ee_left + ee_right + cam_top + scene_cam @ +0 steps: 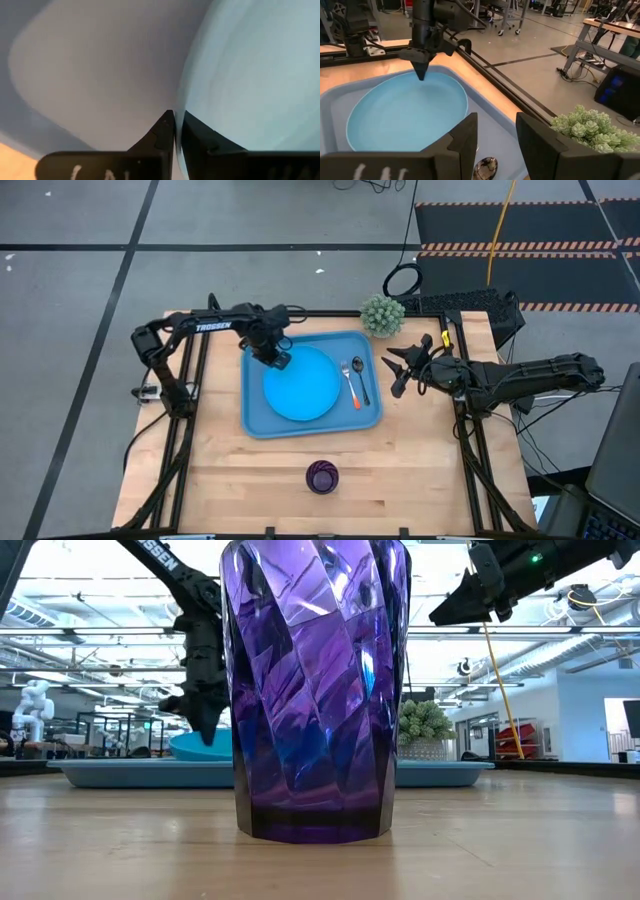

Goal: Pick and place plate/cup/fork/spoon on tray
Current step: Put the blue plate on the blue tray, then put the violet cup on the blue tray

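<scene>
The plate lies flat in the tray, filling its left and middle part, and the left gripper is down at the plate's far-left rim. In the left wrist view its fingers stand almost together with only a thin slit between them, right at the plate's edge; whether they pinch the rim or have just let go I cannot tell. The fork and spoon lie side by side in the tray's right part, just beside the plate. The right gripper hovers off the tray's right side near the small plant, fingers spread and empty. The cup stands alone on the table near the front edge, well apart from the tray. So the plate step looks about finished. Next the left gripper must let go fully and lift clear, then one arm should reach for the cup, grip it upright and set it in the tray
</scene>
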Robot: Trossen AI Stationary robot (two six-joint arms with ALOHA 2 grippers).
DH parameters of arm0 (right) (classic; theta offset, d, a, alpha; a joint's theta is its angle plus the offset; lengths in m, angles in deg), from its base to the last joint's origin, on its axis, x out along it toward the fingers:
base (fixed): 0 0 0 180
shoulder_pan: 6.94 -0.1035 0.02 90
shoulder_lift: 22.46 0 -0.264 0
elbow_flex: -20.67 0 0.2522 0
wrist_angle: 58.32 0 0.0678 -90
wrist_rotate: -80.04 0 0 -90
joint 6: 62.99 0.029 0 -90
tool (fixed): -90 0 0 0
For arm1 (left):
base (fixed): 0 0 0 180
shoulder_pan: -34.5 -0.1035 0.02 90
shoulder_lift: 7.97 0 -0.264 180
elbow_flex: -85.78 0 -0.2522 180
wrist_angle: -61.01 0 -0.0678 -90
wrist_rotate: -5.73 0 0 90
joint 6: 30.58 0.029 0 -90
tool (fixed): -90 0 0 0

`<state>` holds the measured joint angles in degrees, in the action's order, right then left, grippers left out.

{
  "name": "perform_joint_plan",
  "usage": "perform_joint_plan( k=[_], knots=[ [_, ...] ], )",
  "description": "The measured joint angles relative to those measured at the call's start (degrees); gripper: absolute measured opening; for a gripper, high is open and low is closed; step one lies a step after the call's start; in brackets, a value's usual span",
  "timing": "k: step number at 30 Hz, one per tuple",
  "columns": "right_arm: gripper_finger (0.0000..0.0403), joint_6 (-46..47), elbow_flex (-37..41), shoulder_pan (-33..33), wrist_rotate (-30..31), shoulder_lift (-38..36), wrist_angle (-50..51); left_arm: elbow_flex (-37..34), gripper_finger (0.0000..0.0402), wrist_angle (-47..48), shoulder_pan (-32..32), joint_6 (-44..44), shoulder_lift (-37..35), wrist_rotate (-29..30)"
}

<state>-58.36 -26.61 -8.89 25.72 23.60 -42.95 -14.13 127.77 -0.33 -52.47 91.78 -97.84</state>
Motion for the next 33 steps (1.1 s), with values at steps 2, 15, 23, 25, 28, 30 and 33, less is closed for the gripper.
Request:
perform_joint_plan(
  k=[2,15,23,25,28,30,33],
  knots=[
    [0.0130,-0.04,0.00,0.02,0.00,0.00,-0.10,0.00,0.0031,-0.94,-0.22,0.91,-0.04,0.16],
    [0.0130,-0.22,0.00,0.09,0.00,0.00,-0.10,0.00,0.0036,-0.66,-0.51,4.24,-0.31,0.14],
    [0.0130,-0.22,0.00,0.09,0.00,0.00,-0.05,-0.02,0.0038,-0.55,-0.40,7.20,-3.44,0.16],
    [0.0130,-0.22,0.00,0.09,0.00,0.00,0.11,-0.02,0.0038,-0.55,-0.36,7.96,-4.99,0.16],
    [0.0130,-0.43,0.00,0.09,0.00,0.00,0.53,-0.04,0.0038,-0.53,0.63,10.39,-9.22,0.23],
    [0.0130,-0.82,0.00,0.09,0.00,0.00,0.56,-0.04,0.0038,0.06,2.74,13.24,-12.96,0.33],
    [0.0130,-0.84,0.00,0.09,0.02,0.00,0.58,-0.04,0.0038,-0.14,8.34,15.35,-18.74,0.16]
  ],
)
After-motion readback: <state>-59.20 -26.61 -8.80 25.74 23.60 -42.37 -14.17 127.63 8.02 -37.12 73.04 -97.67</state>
